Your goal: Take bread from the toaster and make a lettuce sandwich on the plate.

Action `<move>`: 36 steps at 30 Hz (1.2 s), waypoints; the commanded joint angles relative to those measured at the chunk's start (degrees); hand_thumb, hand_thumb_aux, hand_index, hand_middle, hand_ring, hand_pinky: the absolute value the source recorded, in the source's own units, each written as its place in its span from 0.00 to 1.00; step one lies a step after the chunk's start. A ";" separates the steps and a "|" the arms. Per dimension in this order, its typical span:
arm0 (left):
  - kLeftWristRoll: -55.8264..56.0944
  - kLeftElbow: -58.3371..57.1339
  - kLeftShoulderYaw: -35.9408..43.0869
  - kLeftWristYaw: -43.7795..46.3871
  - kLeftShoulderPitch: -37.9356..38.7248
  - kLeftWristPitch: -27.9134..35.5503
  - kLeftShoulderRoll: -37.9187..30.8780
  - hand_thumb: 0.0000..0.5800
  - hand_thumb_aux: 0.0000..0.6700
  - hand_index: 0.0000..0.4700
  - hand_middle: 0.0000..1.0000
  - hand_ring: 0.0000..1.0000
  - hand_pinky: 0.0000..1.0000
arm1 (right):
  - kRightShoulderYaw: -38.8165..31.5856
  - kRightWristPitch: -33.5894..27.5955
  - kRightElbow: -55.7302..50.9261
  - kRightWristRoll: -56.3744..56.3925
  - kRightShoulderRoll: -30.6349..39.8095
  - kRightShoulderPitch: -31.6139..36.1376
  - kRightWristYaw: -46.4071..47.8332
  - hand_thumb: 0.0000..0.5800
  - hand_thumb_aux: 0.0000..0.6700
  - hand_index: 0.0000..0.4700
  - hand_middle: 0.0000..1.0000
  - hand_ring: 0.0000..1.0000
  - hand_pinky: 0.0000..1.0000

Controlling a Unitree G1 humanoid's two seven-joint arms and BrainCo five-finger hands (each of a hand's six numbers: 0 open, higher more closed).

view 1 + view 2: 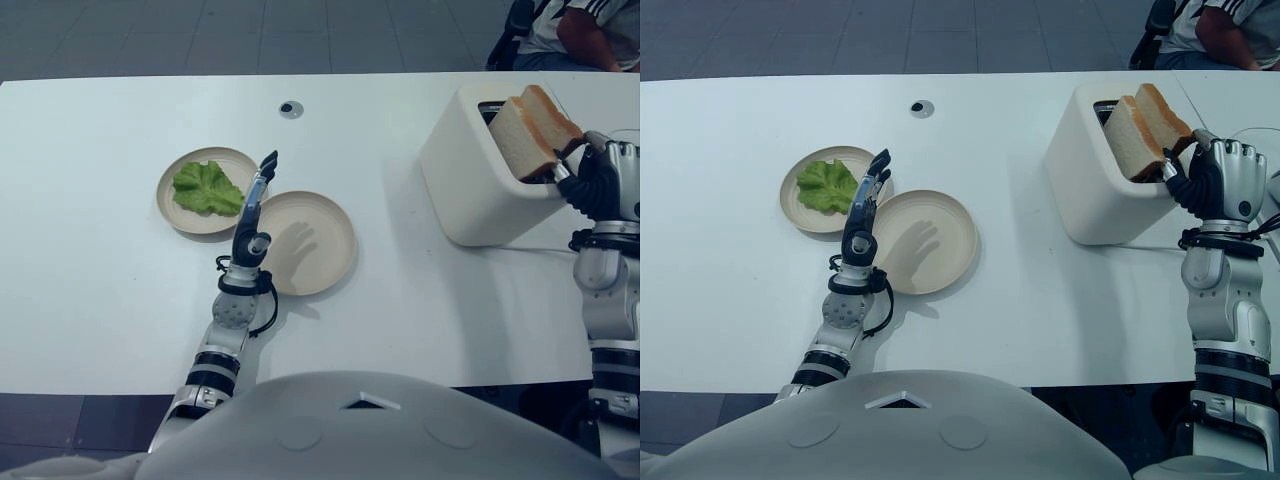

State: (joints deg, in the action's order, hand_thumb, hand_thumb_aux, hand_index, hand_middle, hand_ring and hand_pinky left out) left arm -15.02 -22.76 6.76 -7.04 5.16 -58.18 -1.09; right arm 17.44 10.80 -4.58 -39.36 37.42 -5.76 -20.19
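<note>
Two plates are sitting at the left of the worktop [100, 300]. The lettuce plate [166, 200] is carrying the lettuce [208, 188], and the bare plate [325, 250] is lying just beside it. The left robot hand [250, 228] is hanging over their neighbouring rims, stretched flat and holding nothing.

Further right, the toaster [470, 180] is standing with the bread [535, 130] sticking out of its top. The slices are leaning toward the robot's right, their long axis slanting up out of the slot. The right robot hand [1215, 180] is curling round their lower corner and, as far as the view allows, not yet gripping them.

Judging by this, the bread is about to be extracted. The next move is calling for a grip and a pull along that slant, then a carry left to the bare plate.
</note>
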 commanded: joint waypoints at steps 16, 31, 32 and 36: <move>-0.47 -0.39 1.33 0.46 1.34 1.16 -0.29 0.00 0.00 0.00 0.00 0.00 0.00 | 1.11 0.36 2.19 2.55 0.73 -0.77 -4.59 1.00 1.00 1.00 1.00 1.00 1.00; -0.14 5.71 -8.47 -5.65 1.21 2.02 -2.02 0.00 0.00 0.00 0.00 0.00 0.00 | -19.90 23.16 23.25 31.71 -5.52 -2.30 5.14 1.00 1.00 1.00 1.00 1.00 1.00; -1.34 7.13 -10.55 -6.95 0.78 2.59 -2.66 0.00 0.00 0.00 0.00 0.00 0.00 | -24.51 21.72 21.80 36.57 -6.41 -2.33 11.12 1.00 1.00 1.00 1.00 1.00 1.00; -10.27 12.34 -18.19 -12.13 -0.34 8.04 -6.72 0.00 0.00 0.00 0.00 0.00 0.00 | -36.15 16.60 9.31 42.26 -12.04 0.89 27.13 1.00 1.00 1.00 1.00 1.00 1.00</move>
State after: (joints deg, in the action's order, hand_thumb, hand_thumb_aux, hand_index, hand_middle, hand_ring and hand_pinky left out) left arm -19.66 -13.37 -7.43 -16.48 5.89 -53.93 -5.00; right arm -12.72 30.92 12.45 -0.03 28.34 -7.11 -1.27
